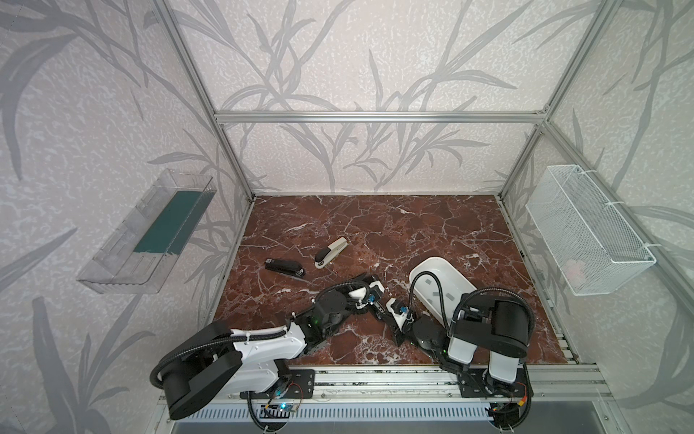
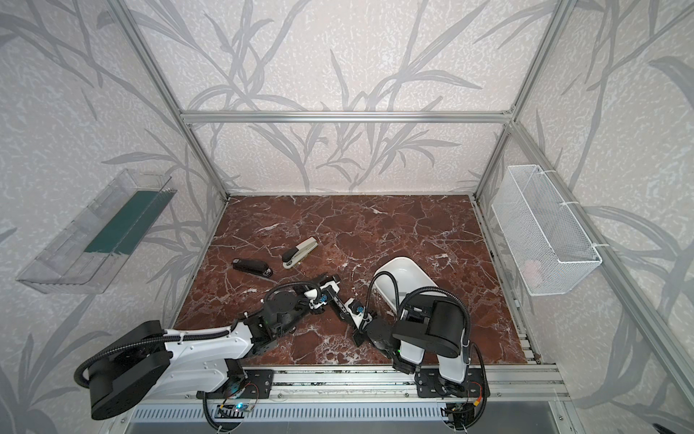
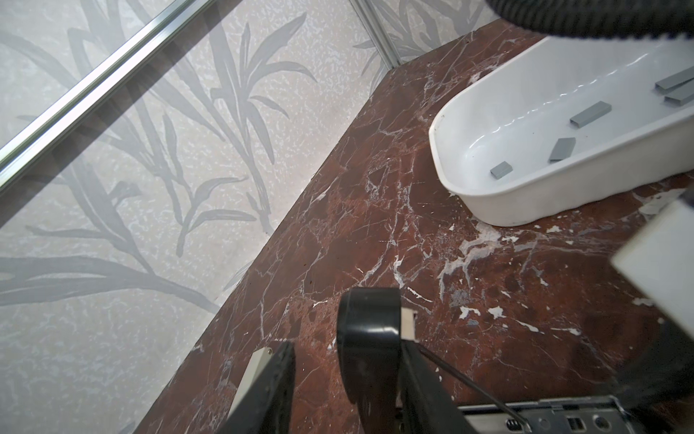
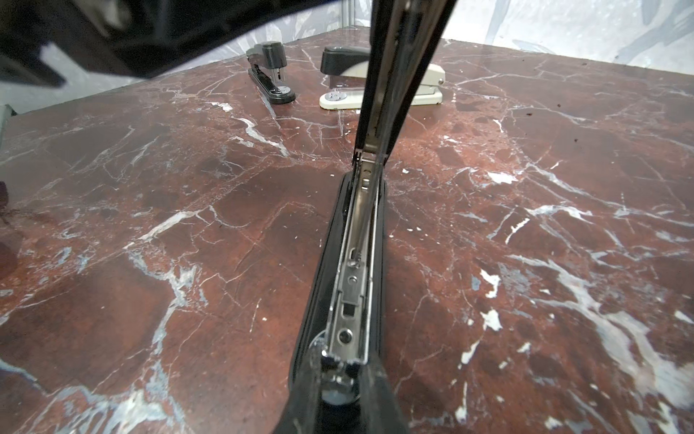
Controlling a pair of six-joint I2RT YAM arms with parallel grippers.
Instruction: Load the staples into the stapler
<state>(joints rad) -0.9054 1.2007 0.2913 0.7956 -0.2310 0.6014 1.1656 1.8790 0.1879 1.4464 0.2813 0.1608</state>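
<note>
Right pincer (image 4: 341,394) is closed tight on the front end of the open stapler (image 4: 355,285), whose magazine channel is exposed. Left pincer (image 3: 343,351) has its jaws apart around the raised lid (image 3: 368,323), which rests against one finger with a gap at the other. The staples (image 3: 590,117) lie loose in the white tray (image 3: 507,204) on the desk (image 3: 375,225), near the stapler.
</note>
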